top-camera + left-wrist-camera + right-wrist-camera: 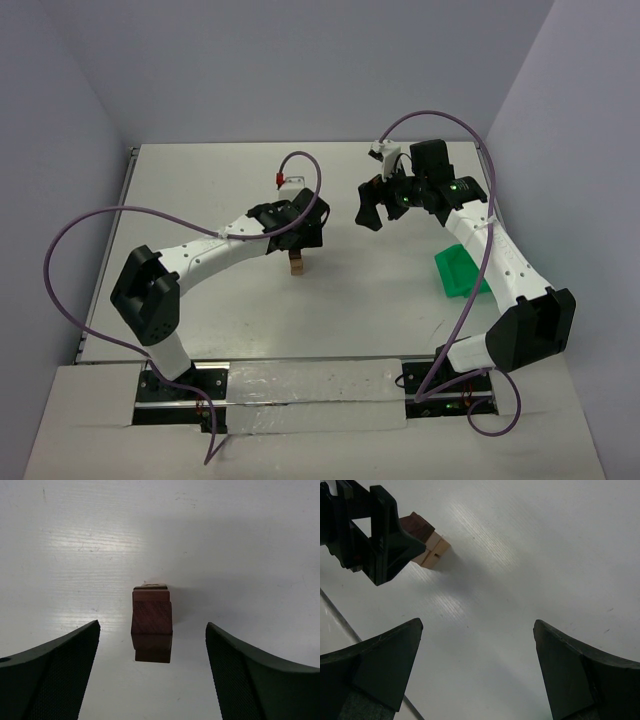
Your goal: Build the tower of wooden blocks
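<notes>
White desk [200, 300], matte and faintly scuffed, pale lilac walls all round. Nearest the arm bases, on the right, a green plastic bin [458, 270] sits beside the right arm.

A little further out, mid-desk, is the wood block tower [151, 617], with the left gripper [299, 236] right over it. Its fingers [65, 672] stand spread wide, one each side of the stack, touching nothing and gripping nothing. I read this as the let-go after a placement. The way to do it well is a straight lift, no sideways drift and no wrist twist, because either mesh-textured pad could clip that narrow stack.

The tower has a dark reddish-brown block with visible grain on top and light tan wood beneath, all square-edged and flat-faced. How many tan pieces there are, I can't tell. Smooth faces like these would slide under a nudge.

Further back and to the right, the right gripper [382, 208] hangs above bare desk, its fingers [375, 672] parted and empty, well apart from the tower.
</notes>
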`<act>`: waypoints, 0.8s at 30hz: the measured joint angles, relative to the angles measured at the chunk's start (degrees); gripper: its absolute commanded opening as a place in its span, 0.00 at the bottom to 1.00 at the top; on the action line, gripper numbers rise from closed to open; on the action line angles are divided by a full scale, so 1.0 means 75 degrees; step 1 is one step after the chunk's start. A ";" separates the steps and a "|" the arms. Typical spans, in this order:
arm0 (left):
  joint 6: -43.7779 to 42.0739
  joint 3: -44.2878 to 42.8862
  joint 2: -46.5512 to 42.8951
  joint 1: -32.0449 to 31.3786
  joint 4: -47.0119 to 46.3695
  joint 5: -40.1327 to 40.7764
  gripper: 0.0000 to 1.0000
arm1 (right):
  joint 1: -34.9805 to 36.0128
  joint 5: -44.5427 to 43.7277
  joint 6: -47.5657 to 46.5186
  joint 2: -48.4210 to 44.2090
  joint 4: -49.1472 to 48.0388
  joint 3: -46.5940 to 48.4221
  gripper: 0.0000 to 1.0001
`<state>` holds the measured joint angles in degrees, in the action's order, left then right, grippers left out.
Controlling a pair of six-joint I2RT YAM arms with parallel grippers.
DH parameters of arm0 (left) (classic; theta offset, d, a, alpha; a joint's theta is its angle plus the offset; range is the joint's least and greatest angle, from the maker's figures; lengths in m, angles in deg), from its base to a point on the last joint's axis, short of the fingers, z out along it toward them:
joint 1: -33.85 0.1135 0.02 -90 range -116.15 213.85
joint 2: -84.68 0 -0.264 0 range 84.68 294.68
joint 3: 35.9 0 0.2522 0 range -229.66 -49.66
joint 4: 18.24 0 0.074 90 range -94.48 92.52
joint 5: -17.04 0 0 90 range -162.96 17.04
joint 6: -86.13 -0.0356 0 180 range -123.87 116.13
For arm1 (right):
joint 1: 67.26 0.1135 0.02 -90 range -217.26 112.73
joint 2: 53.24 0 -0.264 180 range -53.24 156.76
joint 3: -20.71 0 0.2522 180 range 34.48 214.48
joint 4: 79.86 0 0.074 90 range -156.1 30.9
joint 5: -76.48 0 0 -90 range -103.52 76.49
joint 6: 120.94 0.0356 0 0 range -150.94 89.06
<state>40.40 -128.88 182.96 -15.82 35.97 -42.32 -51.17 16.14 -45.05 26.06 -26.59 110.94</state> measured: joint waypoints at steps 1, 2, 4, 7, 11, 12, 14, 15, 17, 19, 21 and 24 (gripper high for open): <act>-0.0019 0.0000 0.0000 0.0004 0.0000 -0.0006 0.99 | 0.0000 0.0002 -0.0002 0.0000 0.0000 0.0000 1.00; -0.0035 0.0000 0.0000 0.0014 0.0001 -0.0015 0.99 | 0.0000 0.0003 -0.0003 0.0000 0.0000 0.0000 1.00; -0.0076 -0.0008 0.0000 0.0042 0.0007 -0.0045 0.99 | 0.0000 0.0005 -0.0003 0.0000 0.0000 0.0000 1.00; -0.0279 -0.0181 -0.0004 0.0133 0.0086 -0.0185 0.99 | 0.0000 0.0000 0.0000 0.0000 0.0000 0.0000 1.00; -0.1039 -0.0591 -0.0277 0.0520 0.0050 -0.1077 0.99 | 0.0000 -0.0024 0.0047 -0.0009 -0.0020 -0.0015 1.00; -0.1322 -0.0628 -0.0470 0.0776 0.0025 -0.1504 0.99 | 0.0000 -0.0036 0.0079 -0.0032 -0.0072 -0.0057 1.00; -0.1836 -0.0650 -0.0965 0.1570 -0.0062 -0.2413 0.99 | -0.0001 -0.0109 0.0169 -0.0134 -0.0176 -0.0199 1.00; -0.2039 -0.0650 -0.1217 0.1981 -0.0100 -0.2716 0.99 | -0.0003 -0.0152 0.0211 -0.0198 -0.0200 -0.0274 1.00; -0.2593 -0.0561 -0.1807 0.3065 -0.0241 -0.3317 0.99 | -0.0020 -0.0290 0.0343 -0.0355 -0.0354 -0.0452 1.00; -0.3173 -0.0314 -0.2398 0.4108 -0.0423 -0.3726 0.99 | -0.0070 -0.0508 0.0512 -0.0573 -0.0541 -0.0711 1.00; -0.3643 0.0191 -0.2946 0.4912 -0.0555 -0.3915 0.99 | -0.0140 -0.0791 0.0694 -0.0772 -0.0649 -0.0937 1.00; -0.4363 0.1163 -0.3664 0.5770 -0.0850 -0.4354 0.99 | -0.0234 -0.1377 0.1083 -0.0944 -0.0834 -0.1169 1.00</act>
<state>7.68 -120.16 155.48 27.46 29.59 -74.97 -52.92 5.81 -36.93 18.98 -32.84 102.18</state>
